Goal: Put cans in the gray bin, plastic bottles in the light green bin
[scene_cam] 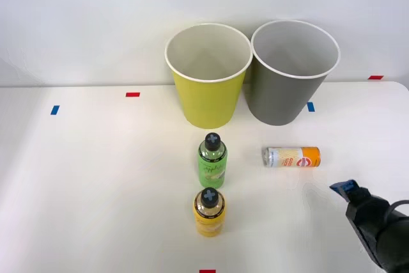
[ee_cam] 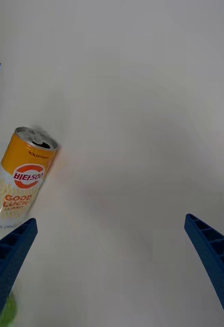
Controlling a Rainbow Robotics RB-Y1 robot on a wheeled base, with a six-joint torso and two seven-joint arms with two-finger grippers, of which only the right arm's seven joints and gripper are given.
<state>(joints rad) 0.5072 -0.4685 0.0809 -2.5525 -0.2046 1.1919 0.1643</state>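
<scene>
My claw [scene_cam: 345, 188] hovers over the counter [scene_cam: 96, 183], fingers spread wide and empty. The can [scene_cam: 291, 156] lies on its side just ahead and left of it, long axis crosswise, orange end nearest.

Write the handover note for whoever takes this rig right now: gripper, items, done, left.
Right gripper: open, holding nothing, over the table beside the can.
Can: lying on its side on the table in front of the gray bin.
Green bottle and yellow-orange bottle: upright, one behind the other, in front of the light green bin.
Done: nothing sorted yet; what shows of the bins' insides is bare.
Left: can into the gray bin, both bottles into the light green bin.
</scene>
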